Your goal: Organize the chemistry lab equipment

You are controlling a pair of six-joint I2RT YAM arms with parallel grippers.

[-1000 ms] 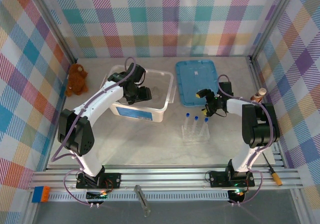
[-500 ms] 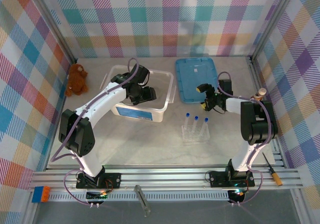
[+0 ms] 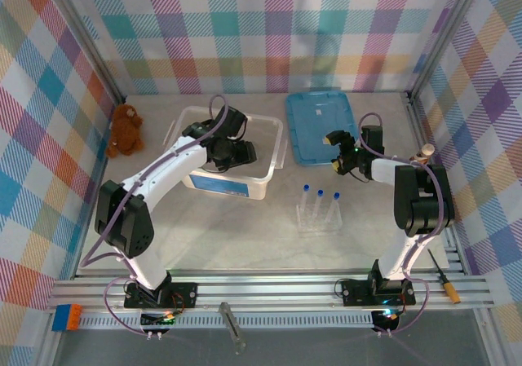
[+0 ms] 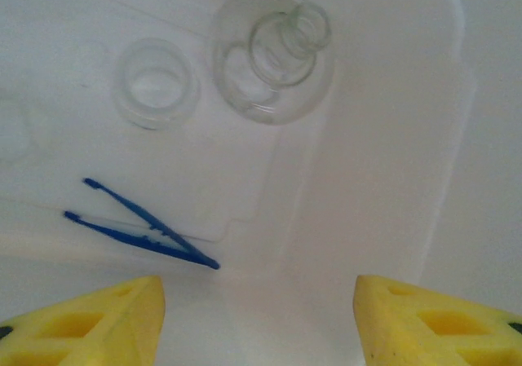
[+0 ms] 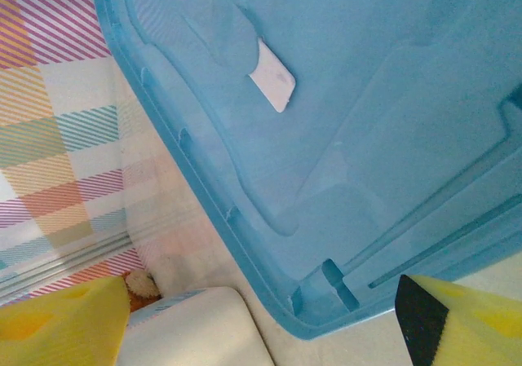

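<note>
A robotics test cell: plaid fabric walls (image 3: 269, 32) enclose a grey worktop (image 3: 245, 235), with robot arms (image 3: 155, 174) bolted to a slotted aluminium rail (image 3: 277, 291) nearer than the white bin (image 3: 220, 183). Right of the bin, test tubes (image 3: 319, 205) stand in a rack (image 3: 318, 222); left of it sits a teddy (image 3: 124, 130).

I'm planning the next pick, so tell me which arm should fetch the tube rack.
Probably right. Its open claw hangs at the lid's near edge, just beyond the rack. The left claw is over the bin, farther away, above the tweezers.
</note>
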